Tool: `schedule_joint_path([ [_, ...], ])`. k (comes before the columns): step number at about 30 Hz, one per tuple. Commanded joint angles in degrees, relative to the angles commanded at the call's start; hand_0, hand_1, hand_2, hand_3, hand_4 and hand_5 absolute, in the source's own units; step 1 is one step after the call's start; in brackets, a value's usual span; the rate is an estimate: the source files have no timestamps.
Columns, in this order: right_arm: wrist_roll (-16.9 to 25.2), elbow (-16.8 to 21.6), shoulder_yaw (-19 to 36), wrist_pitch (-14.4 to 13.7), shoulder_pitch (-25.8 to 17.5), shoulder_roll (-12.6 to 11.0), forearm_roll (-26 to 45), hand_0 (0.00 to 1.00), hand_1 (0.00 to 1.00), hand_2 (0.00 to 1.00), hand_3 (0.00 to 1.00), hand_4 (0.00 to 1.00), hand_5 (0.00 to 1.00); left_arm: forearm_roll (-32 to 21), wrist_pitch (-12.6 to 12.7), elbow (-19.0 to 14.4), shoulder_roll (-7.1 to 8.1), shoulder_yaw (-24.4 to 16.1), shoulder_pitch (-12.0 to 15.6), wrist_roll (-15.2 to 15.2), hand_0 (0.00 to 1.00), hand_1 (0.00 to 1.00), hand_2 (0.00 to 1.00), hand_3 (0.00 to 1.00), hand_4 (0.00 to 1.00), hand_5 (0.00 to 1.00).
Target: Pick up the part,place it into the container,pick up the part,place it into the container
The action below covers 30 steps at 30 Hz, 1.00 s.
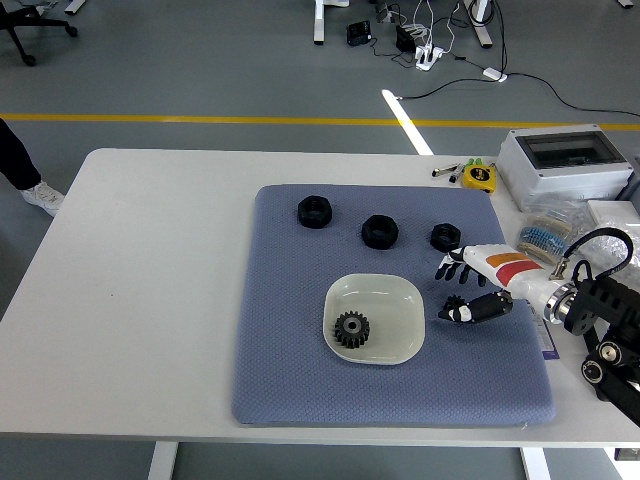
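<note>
A white bowl (402, 291) sits on the blue-grey mat (290, 330) and holds one black gear (351, 328). My right hand (446, 292) reaches in from the right, just right of the bowl, with fingers spread and open. Its thumb (478, 309) lies against a small black gear (455, 303) on the mat, which it partly hides. Three black nuts rest on the far part of the mat: one at the left (314, 211), one in the middle (379, 231), one at the right (445, 237), just beyond my fingers. The left arm is out of sight.
A grey electrical box (565, 165) stands at the table's far right, with a yellow tape measure (480, 177) and pens beside it. Clear bags of small parts (556, 222) lie near my right forearm. A person's leg (22, 170) shows at the left edge.
</note>
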Motion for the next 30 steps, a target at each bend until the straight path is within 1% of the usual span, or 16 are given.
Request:
schedule_joint_path([
  [12,0.38,-2.54,-0.96,-0.08,-0.51,0.30,1.01,0.331,0.460,0.553,0.575,0.876,0.248,0.49,-0.12,-0.04,-0.10,-0.24,0.19,0.18,0.709,0.645,0.666,0.580,0.676,0.633],
  [13,0.37,-2.64,-1.01,-0.03,-0.59,0.28,0.99,0.329,0.459,0.546,0.569,0.853,0.224,0.54,-0.13,-0.04,-0.12,-0.28,0.22,0.20,0.708,0.651,0.666,0.581,0.676,0.634],
  [18,0.37,-2.94,-1.19,-0.03,-0.72,0.23,1.09,0.329,0.459,0.546,0.569,0.853,0.224,0.77,-0.20,-0.07,-0.13,-0.44,0.29,0.27,0.708,0.651,0.666,0.581,0.676,0.634],
  [19,0.41,-3.04,-1.21,-0.13,-0.73,0.25,1.24,0.293,0.443,0.516,0.552,0.809,0.193,0.68,-0.21,-0.09,-0.11,-0.34,0.27,0.23,0.708,0.650,0.667,0.581,0.677,0.634],
  [24,0.89,-3.46,-1.21,-0.43,-0.77,0.30,2.47,0.293,0.443,0.516,0.552,0.809,0.193,0.72,-0.24,-0.13,-0.13,-0.25,0.13,0.20,0.708,0.650,0.667,0.581,0.677,0.634],
  [25,0.90,-3.54,-1.20,-0.44,-0.79,0.30,2.55,0.265,0.405,0.457,0.515,0.740,0.213,0.74,-0.25,-0.14,-0.14,-0.23,0.11,0.20,0.708,0.649,0.668,0.581,0.677,0.635],
  [30,0.60,-3.91,-1.21,-0.68,-0.67,0.28,2.94,0.265,0.405,0.457,0.515,0.740,0.213,0.67,-0.21,-0.13,-0.15,-0.24,0.04,0.16,0.708,0.649,0.668,0.581,0.677,0.635],
])
